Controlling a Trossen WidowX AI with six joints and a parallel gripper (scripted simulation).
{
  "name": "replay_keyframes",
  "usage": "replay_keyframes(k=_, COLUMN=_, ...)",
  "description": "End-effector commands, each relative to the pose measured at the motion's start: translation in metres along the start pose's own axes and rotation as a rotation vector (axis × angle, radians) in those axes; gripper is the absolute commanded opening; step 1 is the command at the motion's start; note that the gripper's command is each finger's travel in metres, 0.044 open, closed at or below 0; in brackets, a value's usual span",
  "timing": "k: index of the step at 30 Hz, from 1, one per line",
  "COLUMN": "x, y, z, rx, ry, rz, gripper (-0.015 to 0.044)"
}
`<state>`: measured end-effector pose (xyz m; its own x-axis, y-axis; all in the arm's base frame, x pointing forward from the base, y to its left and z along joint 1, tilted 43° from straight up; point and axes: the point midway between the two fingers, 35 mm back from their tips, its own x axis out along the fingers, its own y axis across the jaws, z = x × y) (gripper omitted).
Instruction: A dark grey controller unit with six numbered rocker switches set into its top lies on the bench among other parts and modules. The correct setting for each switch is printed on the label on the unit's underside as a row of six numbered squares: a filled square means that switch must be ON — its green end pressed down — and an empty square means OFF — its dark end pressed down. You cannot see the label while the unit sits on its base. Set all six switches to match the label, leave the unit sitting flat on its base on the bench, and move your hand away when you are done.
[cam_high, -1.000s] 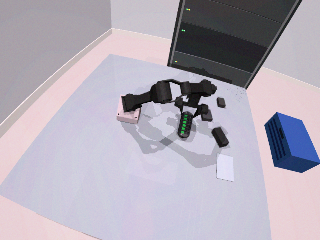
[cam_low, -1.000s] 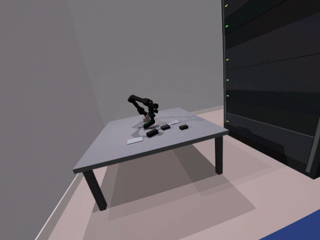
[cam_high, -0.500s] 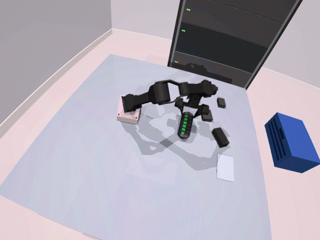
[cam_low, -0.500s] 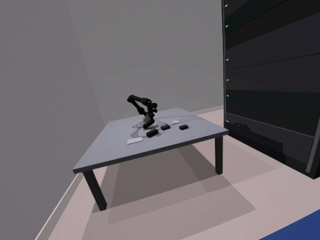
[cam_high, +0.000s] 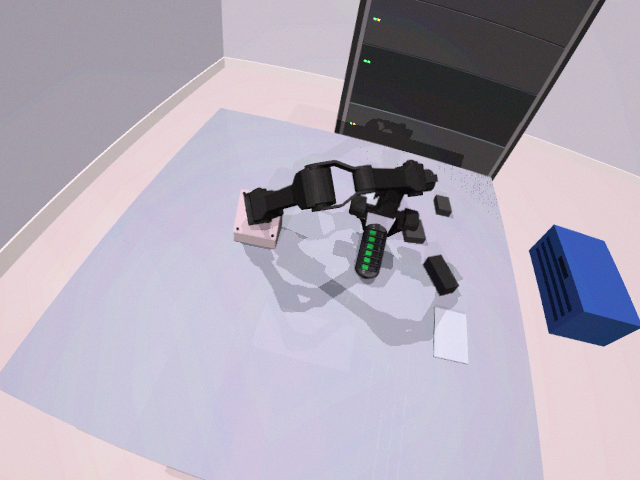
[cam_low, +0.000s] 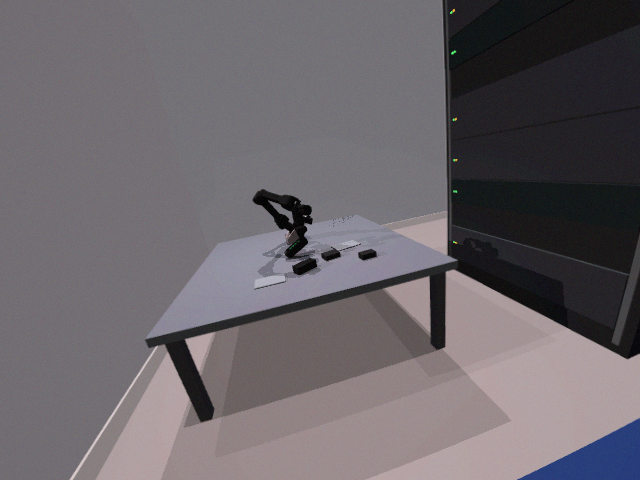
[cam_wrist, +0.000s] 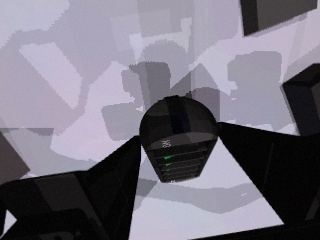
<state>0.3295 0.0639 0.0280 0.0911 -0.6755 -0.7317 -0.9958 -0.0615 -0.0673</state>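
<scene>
The dark grey controller unit (cam_high: 370, 250) (cam_low: 295, 249) (cam_wrist: 179, 117) is a long body with rounded ends, steeply tilted, one end up and the other low near the bench. Whether its low end touches the bench I cannot tell. My gripper (cam_high: 378, 226) (cam_wrist: 178, 133) is shut on its raised end, one fingertip at each side. A row of green switch ends shows on its top in the top view; which ends are pressed I cannot make out. The wrist view shows an ON mark by the switches. The label on the underside is hidden.
To the unit's right are a black block (cam_high: 440, 274) (cam_low: 305, 266), a dark grey block (cam_high: 415, 234) (cam_low: 330, 254) and a smaller block (cam_high: 443, 205) (cam_low: 367, 254). A white card (cam_high: 450, 334) (cam_low: 269, 282) lies nearer the front. A pink box (cam_high: 256, 235) is under the arm's base.
</scene>
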Motion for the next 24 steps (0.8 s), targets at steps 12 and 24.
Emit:
replay_keyframes(k=12, x=-0.011, y=0.0, z=-0.013, rx=0.002, ry=-0.034, rz=-0.007, gripper=0.0335)
replay_keyframes(k=24, x=-0.016, y=0.0, z=-0.022, rx=0.002, ry=-0.058, rz=-0.007, gripper=0.0335)
